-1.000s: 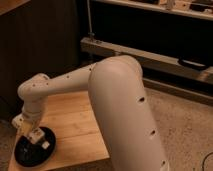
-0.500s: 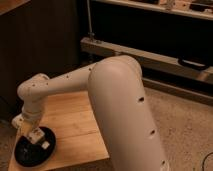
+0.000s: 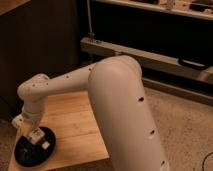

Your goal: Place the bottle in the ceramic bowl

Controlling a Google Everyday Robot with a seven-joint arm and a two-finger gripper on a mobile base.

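1. The gripper hung low at the front left corner of the wooden table, right over the ceramic bowl, with the big white arm sweeping back up and to the right of it.

2. The bottle showed as a pale blocky shape directly at the gripper's tip, overlapping the far inner side of the black bowl. Whether it rested on the glaze or hovered just above it could not be told from this angle.

3. The fingers: no telling whether they were apart or clamped on the bottle; wrist and bottle blurred into one pale cluster.

4. Progress, as a judgement: late in the task. The carry looked over, the bottle was over or in the bowl, beneath the gripper. What seemed left was the release, if not made already, and a lift clear so the bottle stayed behind.

5. Against the frames from a second and half a second back: practically nothing had changed. Arm, gripper and bottle sat at the same spot over the bowl, which suggested a pause at the drop point rather than travel.
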